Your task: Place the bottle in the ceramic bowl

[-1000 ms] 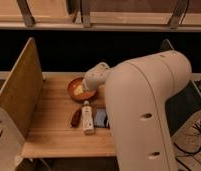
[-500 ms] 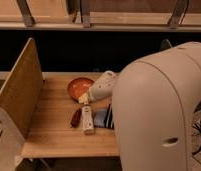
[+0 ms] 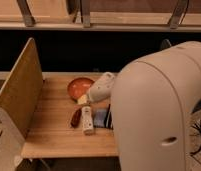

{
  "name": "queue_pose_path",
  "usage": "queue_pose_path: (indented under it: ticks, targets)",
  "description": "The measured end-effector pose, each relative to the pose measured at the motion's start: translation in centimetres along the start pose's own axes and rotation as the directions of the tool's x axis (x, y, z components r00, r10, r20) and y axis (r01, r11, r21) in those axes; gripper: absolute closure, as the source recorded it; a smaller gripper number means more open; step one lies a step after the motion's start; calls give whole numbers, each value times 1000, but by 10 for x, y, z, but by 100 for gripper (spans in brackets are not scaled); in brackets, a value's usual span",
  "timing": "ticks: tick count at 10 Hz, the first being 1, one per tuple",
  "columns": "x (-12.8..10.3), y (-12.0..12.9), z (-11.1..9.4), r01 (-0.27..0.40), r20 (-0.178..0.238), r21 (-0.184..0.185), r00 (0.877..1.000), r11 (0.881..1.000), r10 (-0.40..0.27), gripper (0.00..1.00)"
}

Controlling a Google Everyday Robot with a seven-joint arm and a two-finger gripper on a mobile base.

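Observation:
The white-cream bottle [image 3: 87, 120] lies on the wooden table, lengthwise toward me, just in front of the orange-brown ceramic bowl [image 3: 79, 87]. The bowl sits at the middle back of the table, its right edge hidden by the arm. My gripper [image 3: 84, 99] hangs at the end of the white wrist, over the bowl's near right rim and just above the bottle's far end. I see nothing held in it.
A dark red-brown oblong item [image 3: 75, 118] lies left of the bottle and a blue block [image 3: 100, 118] right of it. A tall wooden side panel [image 3: 19, 92] walls the table's left. My large white arm [image 3: 159, 110] covers the table's right side.
The gripper has come off the bowl's centre toward me, now by the bottle's far end. The arm fills more of the right side. The bottle has not moved.

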Motion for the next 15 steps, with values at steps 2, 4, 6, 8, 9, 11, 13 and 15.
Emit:
queue_pose_path:
  ticks: [2, 4, 6, 8, 9, 11, 13, 15]
  targets:
    - [6, 28, 32, 21, -49, -45, 999, 999, -24, 20]
    - [14, 29, 56, 8, -102, -55, 995, 998, -13, 20]
    - [15, 18, 64, -15, -132, -46, 991, 999, 9, 20]
    - [13, 2, 63, -41, -136, -27, 990, 999, 37, 21]
    - [11, -8, 60, -58, -128, -14, 990, 998, 56, 27]
    - [12, -18, 60, -84, -127, -6, 988, 996, 82, 46]
    - [17, -13, 70, -88, -144, -16, 986, 996, 85, 66]
    - [19, -5, 80, -77, -163, -30, 984, 997, 71, 86]
